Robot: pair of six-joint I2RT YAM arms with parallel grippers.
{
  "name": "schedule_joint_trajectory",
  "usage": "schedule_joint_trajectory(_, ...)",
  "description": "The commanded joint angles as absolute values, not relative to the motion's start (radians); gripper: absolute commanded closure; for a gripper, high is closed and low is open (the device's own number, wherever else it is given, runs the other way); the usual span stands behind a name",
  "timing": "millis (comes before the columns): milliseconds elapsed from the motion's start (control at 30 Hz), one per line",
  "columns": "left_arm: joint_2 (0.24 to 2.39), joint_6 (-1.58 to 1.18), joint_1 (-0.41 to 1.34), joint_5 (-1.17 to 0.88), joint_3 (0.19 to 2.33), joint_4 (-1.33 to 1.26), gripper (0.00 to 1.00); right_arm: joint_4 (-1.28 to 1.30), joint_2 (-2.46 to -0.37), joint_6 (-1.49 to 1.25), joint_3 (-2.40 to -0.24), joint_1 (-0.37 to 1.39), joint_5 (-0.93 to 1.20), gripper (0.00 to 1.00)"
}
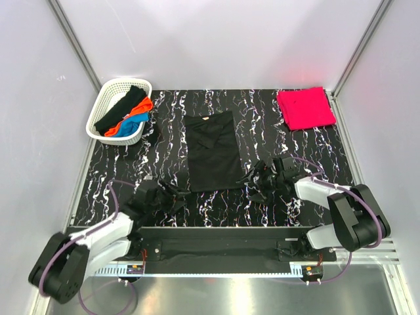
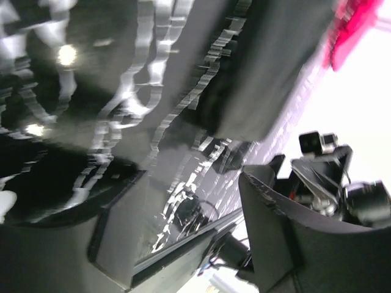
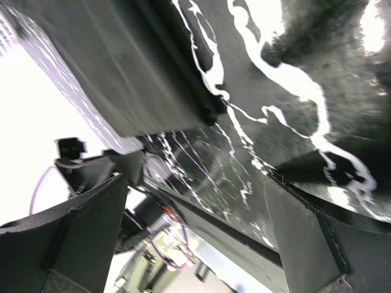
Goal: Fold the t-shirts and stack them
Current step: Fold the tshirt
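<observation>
The large black t-shirt (image 1: 212,151) lies flat, folded into a long strip, in the middle of the marbled table (image 1: 118,170). Just off its near left corner the left gripper (image 1: 174,195) sits low with its fingers spread. Off its near right corner the right gripper (image 1: 256,184) is likewise spread. Both wrist views are blurred, but neither seems to pinch cloth. Far right of the black shirt lies a folded pinkish-red t-shirt (image 1: 305,109). Far left stands a white basket (image 1: 97,111) holding black (image 1: 121,106), orange (image 1: 139,108) and blue (image 1: 133,122) shirts.
</observation>
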State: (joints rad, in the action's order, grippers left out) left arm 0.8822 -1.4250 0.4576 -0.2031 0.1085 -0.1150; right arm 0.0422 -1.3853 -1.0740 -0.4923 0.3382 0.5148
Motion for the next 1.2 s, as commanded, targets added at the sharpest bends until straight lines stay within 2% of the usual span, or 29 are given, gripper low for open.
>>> schedule_joint_trajectory(0, 0.963, -1.571, 0.488, -0.123, 0.124, -0.233, 0.37, -0.100, -1.397, -1.227, -0.465, 0.376, 0.427, 0.01)
schedule_joint_trajectory(233, 1.075, -1.663, 0.534, -0.071, 0.120, -0.291, 0.42, -0.114, -1.390, -1.321, -0.423, 0.445, 0.278, 0.00)
schedule_joint_trajectory(300, 1.088, -1.672, 0.548, -0.064, 0.129, -0.281, 0.43, -0.106, -1.407, -1.327, -0.425, 0.451, 0.265, 0.07)
schedule_joint_trajectory(367, 1.112, -1.681, 0.558, -0.051, 0.146, -0.272, 0.45, -0.106, -1.416, -1.344, -0.417, 0.459, 0.242, 0.21)
schedule_joint_trajectory(467, 1.149, -1.698, 0.566, -0.028, 0.164, -0.261, 0.48, -0.106, -1.404, -1.371, -0.393, 0.463, 0.193, 0.31)
schedule_joint_trajectory(733, 1.249, -1.704, 0.566, -0.018, 0.202, -0.265, 0.51, -0.107, -1.476, -1.324, -0.414, 0.463, 0.153, 0.36)
schedule_joint_trajectory(933, 1.295, -1.717, 0.566, -0.009, 0.207, -0.272, 0.54, -0.107, -1.523, -1.324, -0.437, 0.463, 0.150, 0.52)
schedule_joint_trajectory(1167, 1.348, -1.723, 0.568, -0.011, 0.229, -0.294, 0.60, -0.098, -1.555, -1.338, -0.448, 0.463, 0.153, 0.55)
